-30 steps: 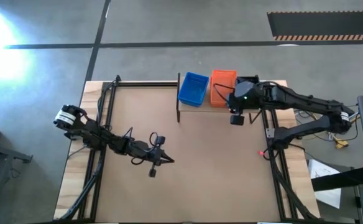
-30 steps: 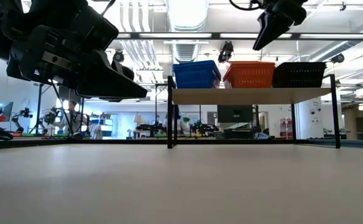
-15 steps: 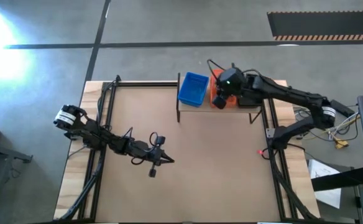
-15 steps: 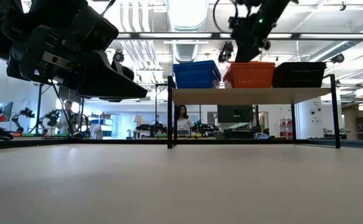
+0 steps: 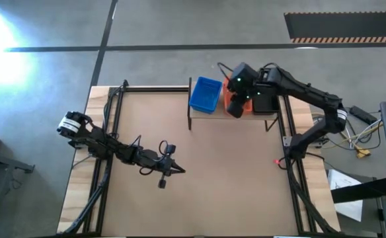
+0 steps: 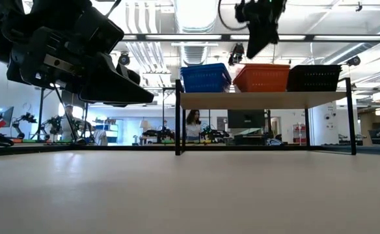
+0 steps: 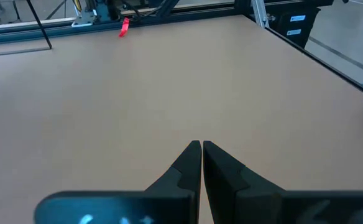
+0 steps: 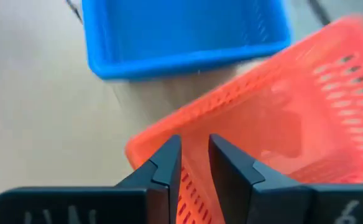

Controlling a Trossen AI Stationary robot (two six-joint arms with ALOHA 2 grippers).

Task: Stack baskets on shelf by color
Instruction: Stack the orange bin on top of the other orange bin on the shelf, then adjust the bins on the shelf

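Note:
The low wood shelf (image 6: 261, 99) stands at the table's far right and carries blue baskets (image 6: 205, 78), orange baskets (image 6: 261, 78) and black baskets (image 6: 313, 78) side by side, resting on their bottoms. My right gripper (image 8: 195, 149) hovers just above the orange baskets (image 8: 275, 124), at their side next to the blue ones (image 8: 181, 31). Its fingers are narrowly open and point down. In the high view it (image 5: 235, 111) covers much of the orange (image 5: 227, 99). My left gripper (image 7: 201, 144) is shut and waits low over the table's left middle (image 5: 180, 170).
The dark metal table frame (image 5: 107, 132) runs along the left and right edges. A small red object (image 5: 277, 161) lies near the right rail. Bare tabletop (image 5: 219, 178) spreads between the arms. A person (image 6: 193, 120) stands in the room behind the shelf.
My right gripper has swung from the shelf's near side, by the black baskets, toward the table's left and far edge, and now hangs over the orange baskets. The baskets have stayed where they were.

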